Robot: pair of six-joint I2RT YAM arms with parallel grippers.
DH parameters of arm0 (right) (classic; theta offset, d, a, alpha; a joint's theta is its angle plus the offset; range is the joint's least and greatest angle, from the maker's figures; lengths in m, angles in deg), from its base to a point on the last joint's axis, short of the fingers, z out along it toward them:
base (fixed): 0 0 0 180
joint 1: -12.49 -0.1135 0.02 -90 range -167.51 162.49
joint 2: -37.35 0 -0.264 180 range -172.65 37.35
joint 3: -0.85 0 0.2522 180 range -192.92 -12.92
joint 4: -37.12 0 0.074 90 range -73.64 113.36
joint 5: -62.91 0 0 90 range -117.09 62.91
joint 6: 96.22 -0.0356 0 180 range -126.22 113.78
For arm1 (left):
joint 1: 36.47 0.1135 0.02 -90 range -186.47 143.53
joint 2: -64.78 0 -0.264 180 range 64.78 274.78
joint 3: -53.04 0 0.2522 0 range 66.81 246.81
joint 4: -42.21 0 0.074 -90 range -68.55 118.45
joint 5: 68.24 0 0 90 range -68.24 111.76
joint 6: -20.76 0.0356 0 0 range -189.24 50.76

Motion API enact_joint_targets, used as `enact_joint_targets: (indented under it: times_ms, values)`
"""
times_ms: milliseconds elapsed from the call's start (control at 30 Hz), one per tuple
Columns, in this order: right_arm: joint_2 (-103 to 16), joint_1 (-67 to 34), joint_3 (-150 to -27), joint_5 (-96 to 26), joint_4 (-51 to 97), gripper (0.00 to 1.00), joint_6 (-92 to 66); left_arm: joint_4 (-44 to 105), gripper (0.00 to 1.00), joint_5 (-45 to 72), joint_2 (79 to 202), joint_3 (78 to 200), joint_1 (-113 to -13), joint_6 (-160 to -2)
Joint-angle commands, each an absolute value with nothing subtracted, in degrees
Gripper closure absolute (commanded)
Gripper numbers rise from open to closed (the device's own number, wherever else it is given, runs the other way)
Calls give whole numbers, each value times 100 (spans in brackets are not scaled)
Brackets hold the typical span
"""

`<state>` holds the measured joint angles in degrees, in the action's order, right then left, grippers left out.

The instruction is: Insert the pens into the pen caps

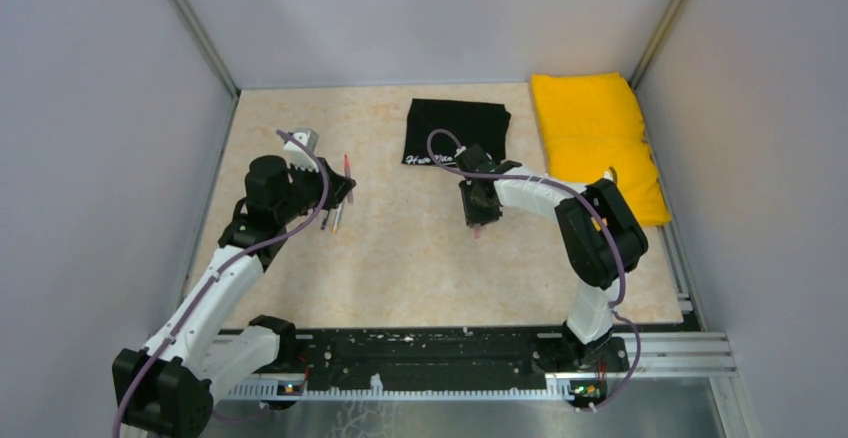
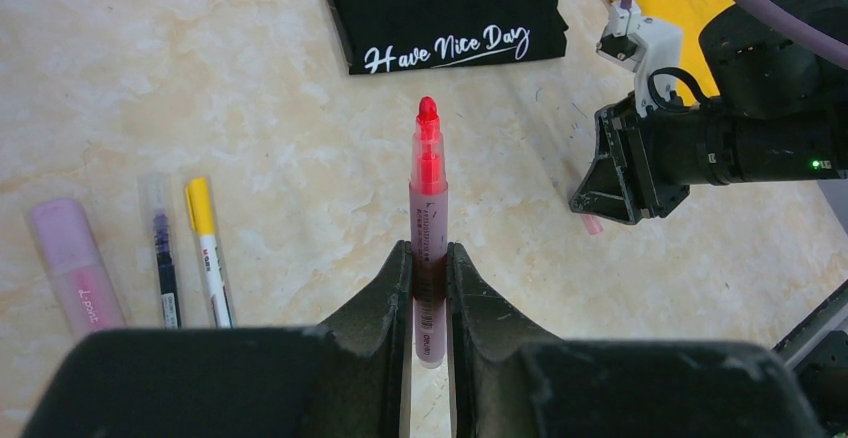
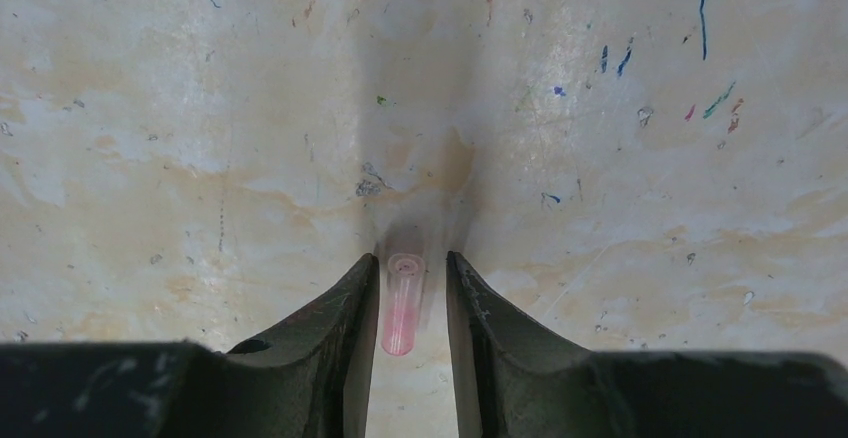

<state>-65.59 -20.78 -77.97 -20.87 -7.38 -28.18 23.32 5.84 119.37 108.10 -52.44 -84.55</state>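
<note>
The pale marbled bench (image 1: 400,268), flecked with old ink marks, sits between grey walls, with a folded black cloth (image 1: 457,130) and a yellow cushion (image 1: 595,138) at its far side. Your left tool (image 2: 430,250) is pinching the reddish-pink pen (image 2: 428,193) low on the barrel, its bare red tip pointing out toward the far side of the bench. Your right tool (image 3: 412,258) is down at the bench, fingers spread a little either side of the pinkish-red cap (image 3: 402,303) lying between them; a gap shows on one side, so you have not pinched it yet. The step in hand looks like picking up that cap. Centre the fingers on it before you squeeze, since so small and round a tube could roll or pop out sideways. The ringed far end looks like the open mouth, so grip behind it and leave it free, then lift and turn it toward the pen tip. The pale pink pen (image 2: 75,268) and two thin pens (image 2: 208,253) lie on the bench left of your left tool
</note>
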Motion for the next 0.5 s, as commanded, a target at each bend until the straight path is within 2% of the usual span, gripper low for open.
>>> enact_joint_targets:
  times_ms: [0, 233, 467]
  values:
    - [-6584, -2156, -7924, -2065, -927, 69, -2736, 2499, 100, 464, 11945, 10865, -5212, -8357]
    - [-6564, -2221, -7884, -2132, -980, 69, -2715, 2507, 100, 424, 11968, 10877, -5207, -8357]
    - [-6518, -2228, -7893, -2113, -1033, 80, -2709, 2497, 100, 404, 11966, 10874, -5212, -8357]
